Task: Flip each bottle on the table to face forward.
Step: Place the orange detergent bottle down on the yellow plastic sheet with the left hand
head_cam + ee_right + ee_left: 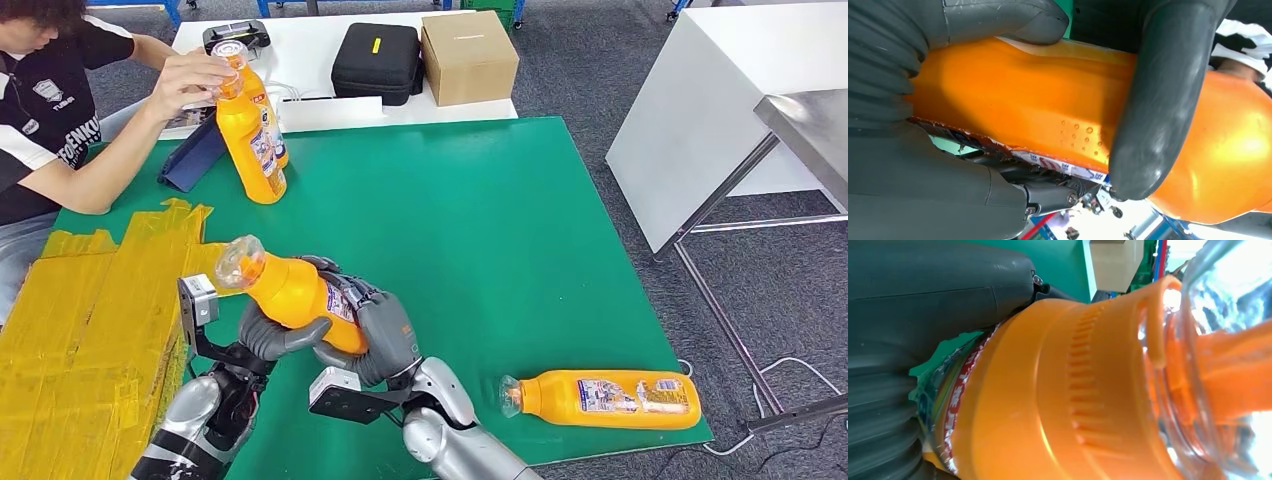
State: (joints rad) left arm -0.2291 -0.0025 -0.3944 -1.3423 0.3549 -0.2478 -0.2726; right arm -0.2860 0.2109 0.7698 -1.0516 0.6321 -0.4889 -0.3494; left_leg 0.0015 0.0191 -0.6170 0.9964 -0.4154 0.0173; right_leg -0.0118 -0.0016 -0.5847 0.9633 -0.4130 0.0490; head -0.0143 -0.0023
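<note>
Orange, with a clear cap, the held bottle [290, 292] sits tilted at lower left of the head view, above the green surface [480, 220]. Both hands grip it: left hand [275, 335] wraps underneath, right hand [385, 335] has its fingers [1163, 100] closed around the body (label partly hidden). Another bottle [600, 397] lies at lower right. Upper left, a person's hand [190, 80] touches two standing bottles [252, 135].

1 bottle [600, 398] right (lying), 2 bottles [252, 135] behind
</note>
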